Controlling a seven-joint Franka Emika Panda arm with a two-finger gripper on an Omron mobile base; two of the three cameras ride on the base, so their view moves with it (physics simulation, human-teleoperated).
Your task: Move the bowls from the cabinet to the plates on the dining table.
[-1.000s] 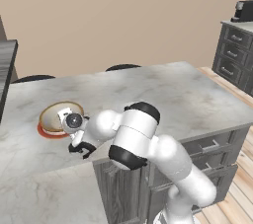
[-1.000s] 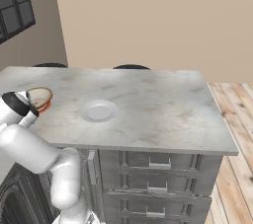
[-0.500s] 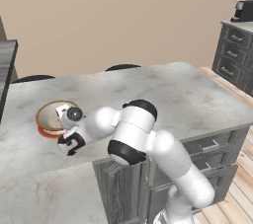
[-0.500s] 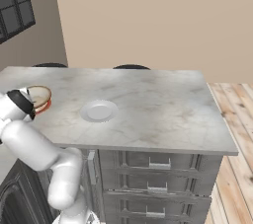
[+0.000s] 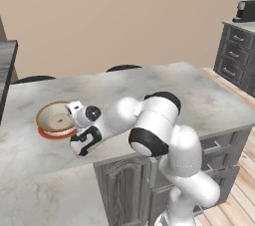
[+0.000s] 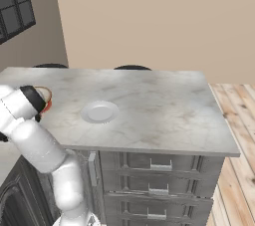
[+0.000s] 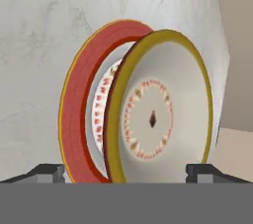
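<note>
One tan bowl [image 5: 55, 117] with a golden-brown rim rests on the red-rimmed plate [image 5: 50, 134] at the left end of the dining table [image 5: 174, 85]. My gripper [image 5: 74, 113] hovers at the bowl's near edge, open, holding nothing. In the hand view the bowl [image 7: 163, 114] and red-rimmed plate [image 7: 81, 94] sit close ahead, with my gripper [image 7: 126, 171] spread narrower than the bowl and its fingertips [image 7: 49, 171] clear of the rim. From the right, my arm partly covers the bowl [image 6: 44, 93]. The plain pale plate [image 6: 100, 112] lies bare near the table's middle. The cabinet is out of view.
Two dark chair backs [image 5: 122, 67] stand along the table's far edge. A grey drawer unit [image 5: 236, 53] with a coffee machine [image 5: 244, 11] stands at the back right. Drawer fronts [image 6: 159, 165] fill the table's near side, with wooden floor to the right.
The jaws have opened from shut on the bowl's rim, letting go of it. The bowl stays on the red-rimmed plate, and the hand has drawn back slightly.
</note>
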